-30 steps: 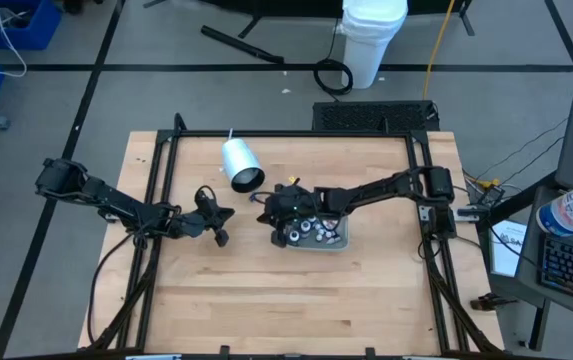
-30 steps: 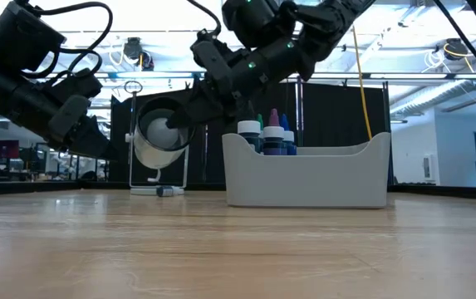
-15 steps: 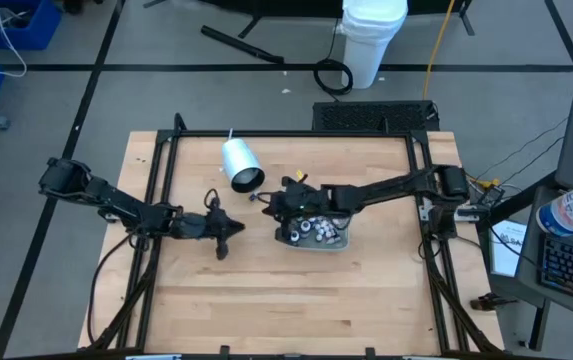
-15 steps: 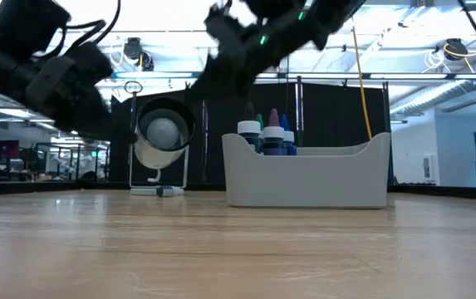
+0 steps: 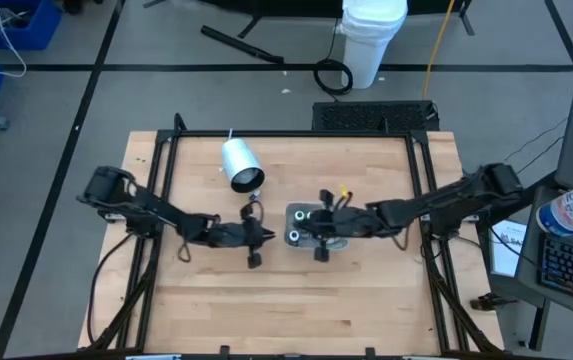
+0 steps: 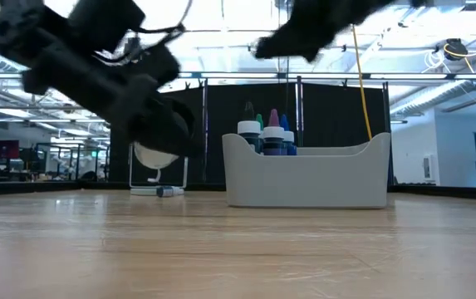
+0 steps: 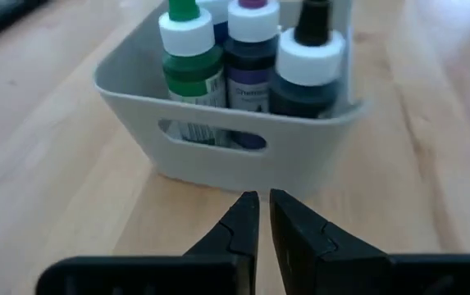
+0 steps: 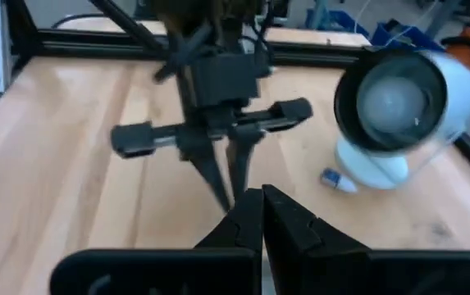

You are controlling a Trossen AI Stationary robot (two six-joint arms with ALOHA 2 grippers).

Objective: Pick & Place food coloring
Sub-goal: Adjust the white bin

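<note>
Wooden table | left gripper fingers nearly closed, empty | right gripper fingers closed, empty

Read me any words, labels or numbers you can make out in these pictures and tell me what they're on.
None can be read.
Green food coloring bottle: label print too blurred.
Purple-capped bottle: white label lettering, blurred, unreadable.
Dark-capped bottle: no legible text.
Grey tray: no markings visible.

White-capped food coloring bottles stand upright, packed together inside the grey tray.
</note>
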